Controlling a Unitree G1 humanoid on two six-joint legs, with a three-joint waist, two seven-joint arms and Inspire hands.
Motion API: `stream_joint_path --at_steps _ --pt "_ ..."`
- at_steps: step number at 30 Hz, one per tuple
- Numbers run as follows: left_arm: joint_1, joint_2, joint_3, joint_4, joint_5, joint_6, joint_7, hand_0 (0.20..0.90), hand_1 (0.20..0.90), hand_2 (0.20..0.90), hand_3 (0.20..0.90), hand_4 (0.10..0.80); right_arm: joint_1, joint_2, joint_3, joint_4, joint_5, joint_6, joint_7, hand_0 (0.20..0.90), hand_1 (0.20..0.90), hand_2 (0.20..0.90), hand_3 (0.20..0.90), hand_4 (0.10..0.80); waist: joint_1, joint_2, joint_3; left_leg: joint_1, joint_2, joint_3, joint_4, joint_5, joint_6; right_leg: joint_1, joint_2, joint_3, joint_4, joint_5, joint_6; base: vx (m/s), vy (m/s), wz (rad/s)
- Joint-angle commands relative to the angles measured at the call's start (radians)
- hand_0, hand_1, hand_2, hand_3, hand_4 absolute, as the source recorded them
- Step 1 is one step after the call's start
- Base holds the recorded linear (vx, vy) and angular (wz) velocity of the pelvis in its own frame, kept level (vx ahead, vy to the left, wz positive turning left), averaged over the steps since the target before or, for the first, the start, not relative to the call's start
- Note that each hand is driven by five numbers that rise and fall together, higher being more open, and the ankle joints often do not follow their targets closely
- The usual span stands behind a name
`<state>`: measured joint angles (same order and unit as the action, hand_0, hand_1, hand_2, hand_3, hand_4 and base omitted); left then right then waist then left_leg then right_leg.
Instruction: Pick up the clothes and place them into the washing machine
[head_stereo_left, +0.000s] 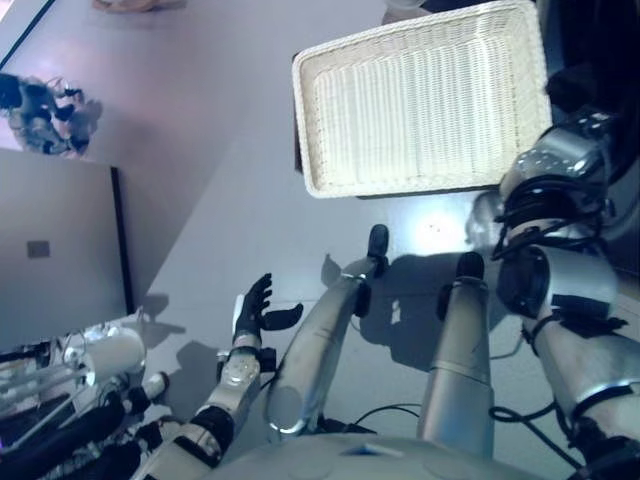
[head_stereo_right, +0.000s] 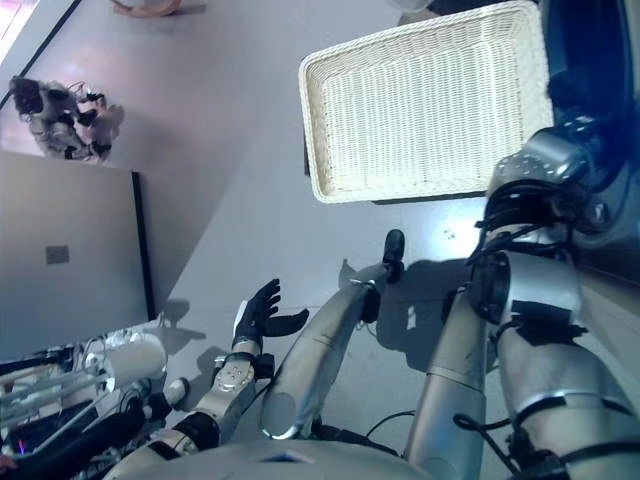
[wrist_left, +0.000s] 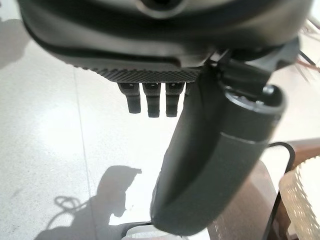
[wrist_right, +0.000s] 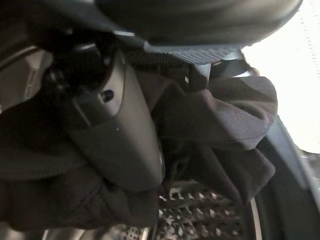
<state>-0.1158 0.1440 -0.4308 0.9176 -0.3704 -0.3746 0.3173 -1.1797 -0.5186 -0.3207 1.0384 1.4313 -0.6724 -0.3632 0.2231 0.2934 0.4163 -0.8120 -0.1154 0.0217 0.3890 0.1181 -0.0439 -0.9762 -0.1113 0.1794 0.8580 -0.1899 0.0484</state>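
Dark, crumpled fabric, a bundled garment (wrist_right: 220, 120), fills the right wrist view, bunched around the right hand (wrist_right: 117, 135) inside the washing machine's perforated metal drum (wrist_right: 200, 215). The hand's thumb presses into the cloth, which wraps it on both sides, so the hand is clenched on the garment. In the head views, the right arm reaches toward 2 o'clock, where its hand passes out of sight into the dark washing machine opening (head_stereo_right: 590, 90). A white woven rectangular basket (head_stereo_left: 425, 100) lies on a brown stand at 12 o'clock, just beside that opening. The left hand (head_stereo_left: 255, 310) hangs at 7 o'clock above the floor, well apart from the basket, fingers loosely spread and holding nothing.
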Motion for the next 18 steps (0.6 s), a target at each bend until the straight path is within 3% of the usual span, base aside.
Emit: stream_joint_path --at_steps 1,8,16,17,18 --pt "0.043 0.056 0.013 0.028 0.012 -0.036 0.046 0.9 0.9 0.9 0.9 0.8 -0.114 -0.205 0.137 -0.054 -0.128 -0.032 0.029 0.3 0.3 0.3 0.3 0.4 0.041 0.075 -0.125 -0.036 -0.048 0.047 0.074 -0.114 0.031 0.06 0.011 -0.027 -0.082 -0.023 -0.01 0.187 0.06 -0.01" --pt "0.057 0.056 0.025 0.015 0.012 -0.042 0.05 0.9 0.9 0.9 0.9 0.8 -0.252 -0.382 0.336 0.086 -0.314 0.094 -0.039 0.3 0.3 0.3 0.3 0.4 0.084 0.106 -0.17 -0.006 -0.072 0.042 -0.01 -0.082 0.024 0.069 -0.019 -0.032 -0.112 -0.025 -0.005 0.05 0.04 0.13" --pt "0.072 0.033 0.024 0.01 0.038 -0.04 0.06 0.9 0.9 0.9 0.9 0.8 -0.238 -0.428 0.392 0.059 -0.505 0.133 -0.147 0.302 0.302 0.302 0.302 0.402 0.092 0.109 -0.187 -0.001 -0.081 0.031 -0.068 -0.057 0.021 0.066 -0.036 -0.047 -0.14 -0.022 -0.003 0.022 0.008 0.05" --pt "0.067 0.041 0.03 0.008 0.055 -0.043 0.07 0.9 0.9 0.9 0.9 0.8 -0.238 -0.442 0.425 0.073 -0.582 0.149 -0.183 0.413 0.413 0.413 0.413 0.475 0.095 0.1 -0.186 -0.002 -0.081 0.029 -0.075 -0.051 0.019 0.066 -0.038 -0.053 -0.146 -0.018 -0.004 0.022 0.004 0.21" --pt "0.067 0.039 0.03 0.007 0.057 -0.042 0.073 0.9 0.9 0.9 0.9 0.8 -0.24 -0.44 0.428 0.07 -0.59 0.15 -0.192 0.42 0.42 0.42 0.42 0.48 0.095 0.102 -0.185 -0.002 -0.081 0.028 -0.076 -0.049 0.019 0.066 -0.038 -0.054 -0.147 -0.017 -0.004 0.013 0.004 0.22"
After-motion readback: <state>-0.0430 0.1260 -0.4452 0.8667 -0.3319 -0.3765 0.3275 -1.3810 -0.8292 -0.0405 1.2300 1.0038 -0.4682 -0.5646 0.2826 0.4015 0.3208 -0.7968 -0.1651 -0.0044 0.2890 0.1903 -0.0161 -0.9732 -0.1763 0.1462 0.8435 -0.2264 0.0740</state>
